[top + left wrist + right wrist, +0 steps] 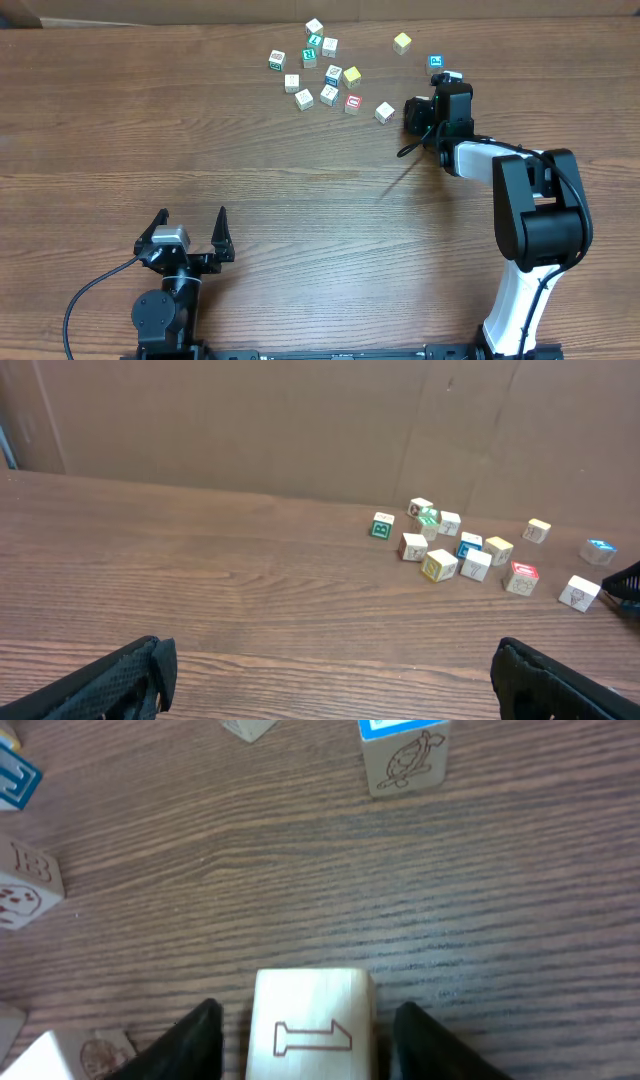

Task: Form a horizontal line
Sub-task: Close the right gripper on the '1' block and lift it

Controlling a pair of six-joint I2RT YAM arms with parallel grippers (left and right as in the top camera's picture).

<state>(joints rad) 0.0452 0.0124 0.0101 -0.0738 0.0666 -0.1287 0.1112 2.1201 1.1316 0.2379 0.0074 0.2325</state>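
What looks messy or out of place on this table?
The wooden blocks lie in a loose scatter at the far side of the table, turned at different angles rather than lined up. A yellow block and a blue-topped block sit apart to the right. Nothing looks spilled or broken.

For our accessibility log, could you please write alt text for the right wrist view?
A pale wooden block engraved with a 1 sits between the right gripper's open dark fingers, a small gap on each side. Beyond, on the table, stand a blue-topped turtle block and a B block.
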